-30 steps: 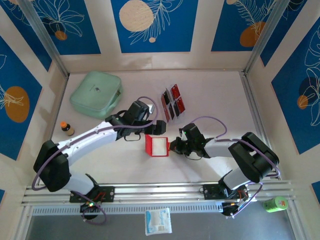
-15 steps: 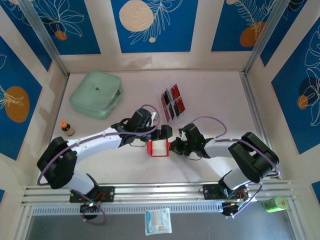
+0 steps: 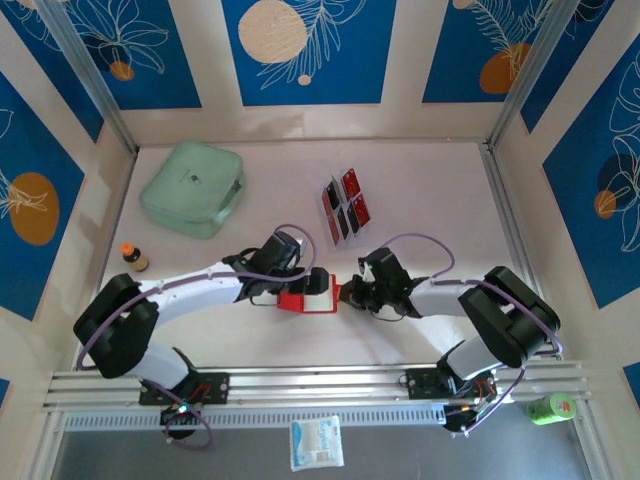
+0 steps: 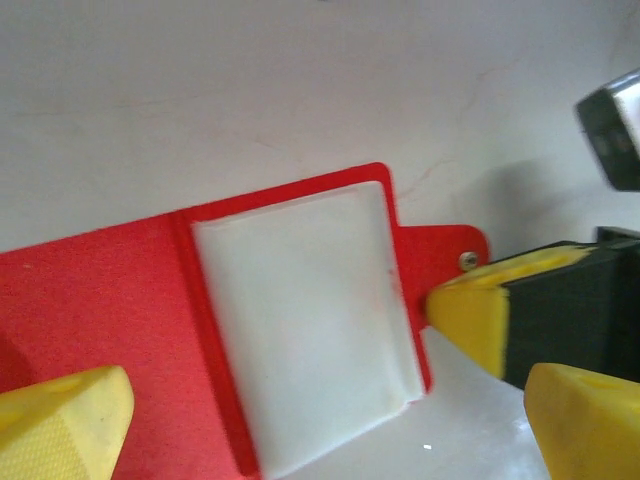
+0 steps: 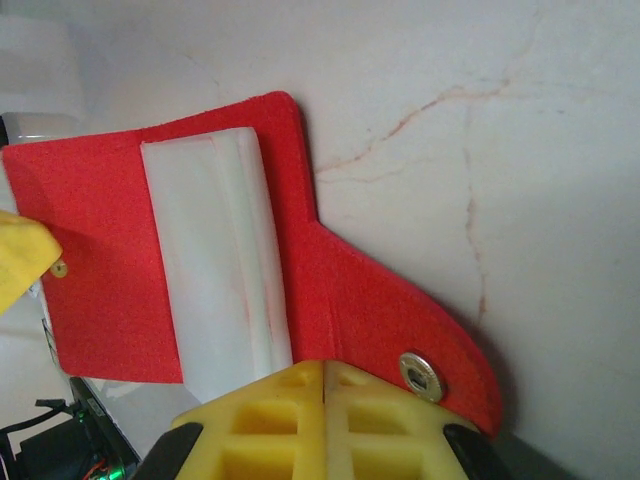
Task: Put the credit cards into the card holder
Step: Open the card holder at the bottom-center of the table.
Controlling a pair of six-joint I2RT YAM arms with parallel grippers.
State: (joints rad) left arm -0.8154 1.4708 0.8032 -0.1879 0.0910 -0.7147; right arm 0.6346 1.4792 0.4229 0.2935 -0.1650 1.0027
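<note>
Open red card holder (image 3: 306,299) lies flat at mid-table (image 3: 430,190), the right gripper (image 5: 325,395) clamped shut on its clasp tab, the left gripper (image 4: 325,435) poised over it, fingers spread wide and empty. Just behind, the credit cards (image 3: 346,203), too small to count, stand in one clear rack (image 3: 339,229). One mint-green case (image 3: 192,187) and one small bottle (image 3: 133,257) sit well to the left.

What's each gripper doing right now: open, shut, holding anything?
Left gripper: open, fingers spread over the card holder.
Right gripper: shut on the card holder's clasp tab.
</note>
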